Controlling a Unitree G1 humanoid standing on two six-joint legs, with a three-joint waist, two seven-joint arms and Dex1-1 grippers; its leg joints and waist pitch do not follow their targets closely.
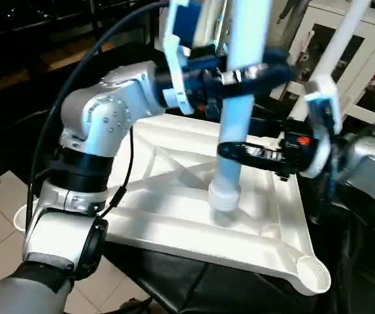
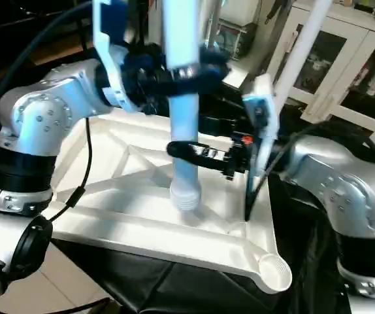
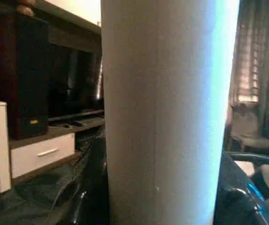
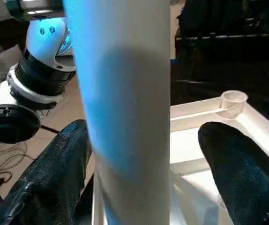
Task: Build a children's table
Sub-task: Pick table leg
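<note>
Left eye view: I log the tabletop (image 1: 174,216) underside-up on the black-draped work table (image 1: 194,288), far edge hidden by arms. One leg (image 1: 236,124) stands upright over its middle, top cut off. My left gripper (image 1: 249,73) is clamped round the leg high up; my right gripper (image 1: 246,152) rings it lower.

Right eye view: second leg (image 2: 305,52) far right, both ends hidden.

Left wrist view: leg (image 3: 165,112) close; fingers unclear.

Right wrist view: black fingers (image 4: 55,173) stand wide, clear of the leg (image 4: 125,93); corner socket (image 4: 233,99) beyond.
</note>
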